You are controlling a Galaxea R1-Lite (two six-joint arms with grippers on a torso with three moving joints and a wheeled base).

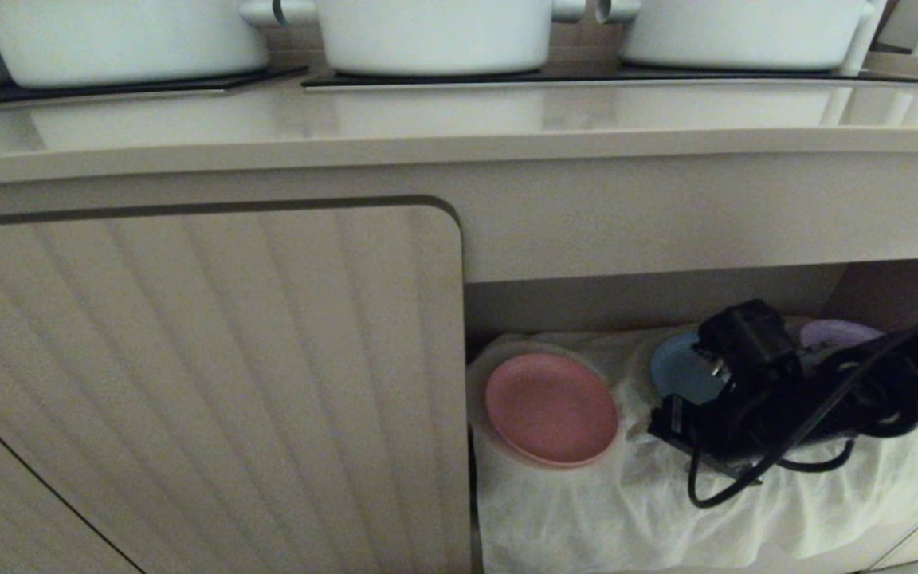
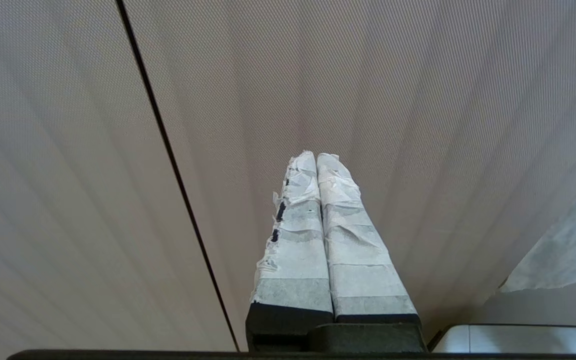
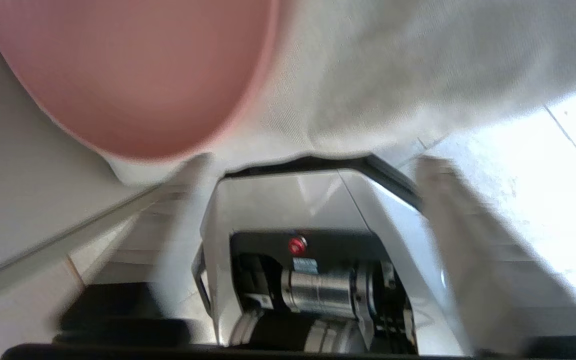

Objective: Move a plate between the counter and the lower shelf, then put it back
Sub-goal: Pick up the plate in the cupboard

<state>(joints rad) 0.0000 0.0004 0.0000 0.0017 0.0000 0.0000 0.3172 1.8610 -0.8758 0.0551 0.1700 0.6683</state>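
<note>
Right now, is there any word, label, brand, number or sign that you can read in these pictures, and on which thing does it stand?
No text is readable in any view.
Small label under the red button on the robot's base, right wrist view: too blurred to read.
Pink plate, white pots, counter: no print.

Couldn't make out any readable text, brand or number anywhere in these shots. The only candidate was a small pale label (image 3: pixel 305 265) under a red button (image 3: pixel 296 245) on the robot's base in the right wrist view, and whatever was printed on it was too blurred to read.
</note>
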